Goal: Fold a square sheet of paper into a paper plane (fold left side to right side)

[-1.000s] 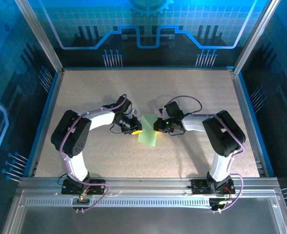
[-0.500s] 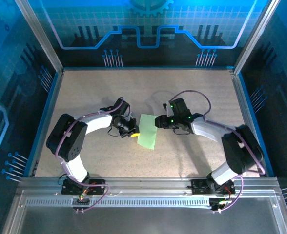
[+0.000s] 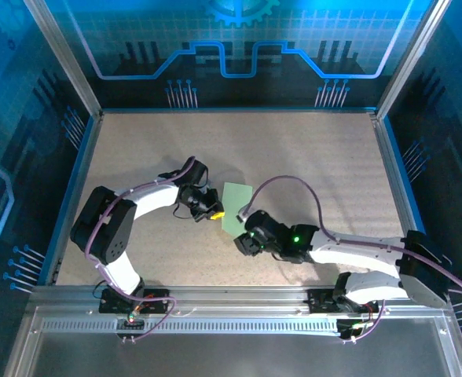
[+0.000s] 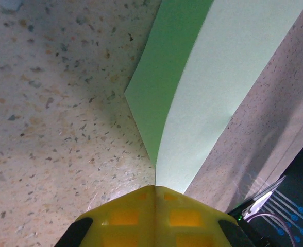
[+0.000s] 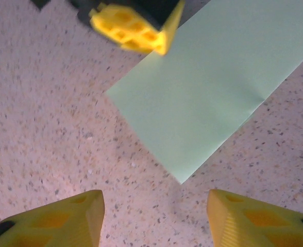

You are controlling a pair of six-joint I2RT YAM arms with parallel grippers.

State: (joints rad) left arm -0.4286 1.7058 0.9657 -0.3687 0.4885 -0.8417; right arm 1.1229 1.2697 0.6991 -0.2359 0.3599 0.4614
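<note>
Two grippers work at the paper (image 3: 234, 204). The left gripper (image 3: 214, 212) is closed on the paper's left edge. In the left wrist view its yellow fingers (image 4: 125, 216) meet with no gap, and the paper (image 4: 213, 87) runs out from the seam between them, a pale top layer over a darker green one that parts from it farther from the pinch. The right gripper (image 3: 243, 239) stands open. Its two yellow fingertips (image 5: 59, 216) sit wide apart above bare surface (image 5: 48, 128), just short of the paper's near corner and not touching it.

A second ago the right gripper was narrowed at the paper's right edge. Half a second ago it had lifted off to the right. Now it has swung round to the near end of the paper and its jaws have spread. The left gripper has tightened fully and moved only a little to the left. The paper has stayed near the middle of the surface (image 3: 317, 157).

The right arm, folded high at the elbow a second ago, now is bent with its elbow out to the right and its forearm stretched leftward across the near part of the surface. The left arm arches from its base, elbow out to the left, forearm reaching right to the paper. From the right wrist, the left gripper (image 5: 136, 28) sits at the paper's (image 5: 213, 87) far-left edge.
</note>
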